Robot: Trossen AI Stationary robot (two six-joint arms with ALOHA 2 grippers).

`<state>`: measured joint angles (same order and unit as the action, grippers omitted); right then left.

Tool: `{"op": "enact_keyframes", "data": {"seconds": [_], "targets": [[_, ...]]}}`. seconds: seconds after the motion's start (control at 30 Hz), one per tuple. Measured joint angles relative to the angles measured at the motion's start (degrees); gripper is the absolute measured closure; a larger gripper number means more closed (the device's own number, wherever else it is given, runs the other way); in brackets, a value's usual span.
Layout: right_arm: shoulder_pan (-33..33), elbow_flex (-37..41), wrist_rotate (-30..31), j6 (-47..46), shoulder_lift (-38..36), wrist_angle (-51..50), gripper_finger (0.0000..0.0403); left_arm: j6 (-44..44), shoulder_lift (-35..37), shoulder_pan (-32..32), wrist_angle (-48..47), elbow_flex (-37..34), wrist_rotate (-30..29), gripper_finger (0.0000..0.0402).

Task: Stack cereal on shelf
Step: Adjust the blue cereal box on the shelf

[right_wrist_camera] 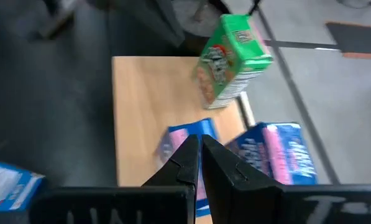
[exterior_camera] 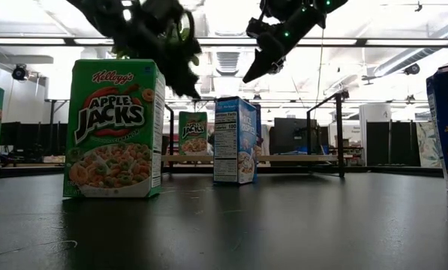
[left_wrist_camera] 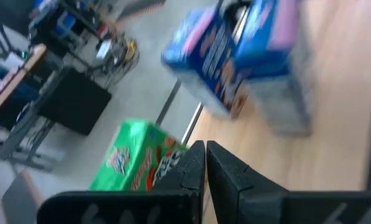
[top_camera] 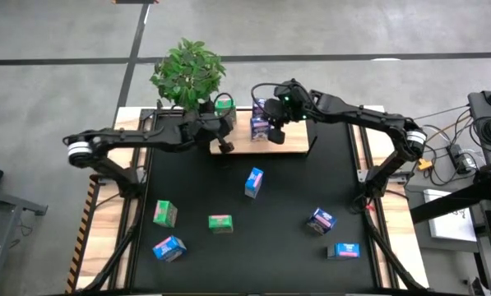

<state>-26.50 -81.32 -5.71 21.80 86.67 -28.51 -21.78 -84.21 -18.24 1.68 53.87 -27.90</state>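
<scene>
**Q:** Cereal first, then. Where did the cartons sit?

**A:** Three were on the shelf (top_camera: 290,141), the pale wood board at the far edge of the black mat (top_camera: 286,197). A green carton (top_camera: 223,104) stood at its left end, and two blue cartons (top_camera: 261,122) stood close together near its middle. The right wrist view showed the same trio: the green carton (right_wrist_camera: 232,59) by the board's far corner, with the blue pair (right_wrist_camera: 278,155) nearer the camera.

**Q:** And the others?

**A:** Six were scattered over the mat. A blue carton (top_camera: 253,182) stood near the centre, a green one (top_camera: 164,214) and a blue one (top_camera: 169,247) lay to the left, a green one (top_camera: 220,222) was in front, and two blue ones (top_camera: 321,220) (top_camera: 346,251) lay to the right.

**Q:** Where were the grippers?

**A:** The left gripper (top_camera: 224,141) hung over the shelf's left end, beside the green carton, with its fingers (left_wrist_camera: 191,171) pressed together on nothing. The right gripper (top_camera: 275,133) hovered above the blue pair, and its fingers (right_wrist_camera: 188,158) were likewise closed and empty.

**Q:** Anything else around the table?

**A:** A leafy green plant (top_camera: 189,72) stood behind the shelf's left end.
</scene>
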Motion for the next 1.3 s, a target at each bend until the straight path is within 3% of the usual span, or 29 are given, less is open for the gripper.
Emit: {"op": "enact_keyframes", "data": {"seconds": [0.1, 0.3, 0.4, 0.6, 0.8, 1.3], "targets": [[0.00, 0.45, -2.30, -0.19, 0.02, -0.01, 0.0394, -0.12, 4.29, 2.48, -0.22, -0.35, 2.65, 0.0402], [0.00, 2.93, -12.78, 0.34, 0.02, -0.02, 0.0394, 0.00, 14.06, 5.57, -3.56, -2.79, 18.28, 0.0402], [0.28, 4.59, -13.62, 0.26, 0.17, 0.98, 0.0394, 0.31, 18.31, 6.65, -3.79, -5.39, 23.33, 0.0402], [0.22, 6.10, -7.49, -0.17, 1.41, 9.47, 0.0394, 2.04, 24.74, 7.74, -2.52, -10.44, 24.13, 0.0402], [-0.02, 5.97, -6.05, 2.03, 5.27, 14.04, 0.0394, 4.27, 28.91, 7.78, -1.10, -14.20, 24.10, 0.0402], [-0.15, 5.95, -0.58, 2.31, 7.21, 16.79, 0.0394, 4.86, 30.89, 7.77, 0.00, -16.72, 24.01, 0.0402]]}}
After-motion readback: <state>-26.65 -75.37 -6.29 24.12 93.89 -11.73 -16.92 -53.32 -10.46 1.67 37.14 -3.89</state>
